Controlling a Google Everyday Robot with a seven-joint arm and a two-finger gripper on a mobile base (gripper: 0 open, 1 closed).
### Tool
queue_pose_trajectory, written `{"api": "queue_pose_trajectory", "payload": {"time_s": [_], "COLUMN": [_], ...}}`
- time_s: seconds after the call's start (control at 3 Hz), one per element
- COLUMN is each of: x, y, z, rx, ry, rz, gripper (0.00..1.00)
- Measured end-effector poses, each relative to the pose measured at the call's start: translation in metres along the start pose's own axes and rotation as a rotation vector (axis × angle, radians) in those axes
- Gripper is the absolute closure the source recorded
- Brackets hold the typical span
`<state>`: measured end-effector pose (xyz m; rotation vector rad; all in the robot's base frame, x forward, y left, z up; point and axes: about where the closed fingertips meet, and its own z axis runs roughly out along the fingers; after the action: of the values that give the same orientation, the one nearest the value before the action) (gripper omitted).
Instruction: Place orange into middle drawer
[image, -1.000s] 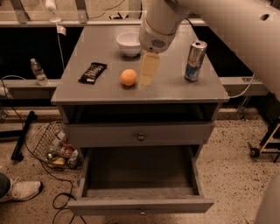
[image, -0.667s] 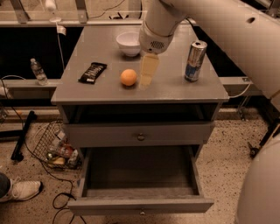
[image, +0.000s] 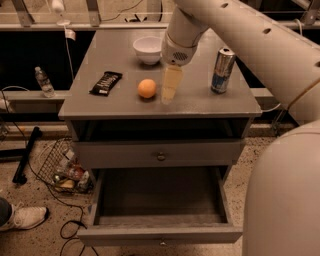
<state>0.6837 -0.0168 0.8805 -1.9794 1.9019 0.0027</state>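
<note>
Gripper (image: 168, 95) just right of orange (image: 147, 88) on cabinet top (image: 200, 102); claw state: can't tell. Middle drawer (image: 160, 233) pulled open below.

- We take this for a robotics lab or test space, not a home: a grey cabinet (image: 115, 55) stands alone on a speckled hard floor (image: 50, 245).
- Left of the cabinet, loose black cables (image: 67, 231) trail over the floor, near a wire basket (image: 60, 160) of clutter.
- Behind the cabinet we see bare metal struts (image: 22, 10).
- A big white arm (image: 260, 45) reaches over the cabinet, and its gripper (image: 166, 97) hangs just above the cabinet top.
- A shoe (image: 25, 217) shows far left of the cabinet.
</note>
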Motion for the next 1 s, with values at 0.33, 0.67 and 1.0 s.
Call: {"api": "queue_pose_trajectory", "payload": {"time_s": [0.33,0.67,1.0], "x": [0.001,-0.008,-0.019], "y": [-0.008,-0.012,-0.013], "z": [0.01,0.019,0.03], "rx": [-0.006,-0.009,-0.027], "ry": [-0.006,-0.026,-0.037], "rz": [0.003,-0.002,-0.016], "gripper": [0.0,0.0,0.0]}}
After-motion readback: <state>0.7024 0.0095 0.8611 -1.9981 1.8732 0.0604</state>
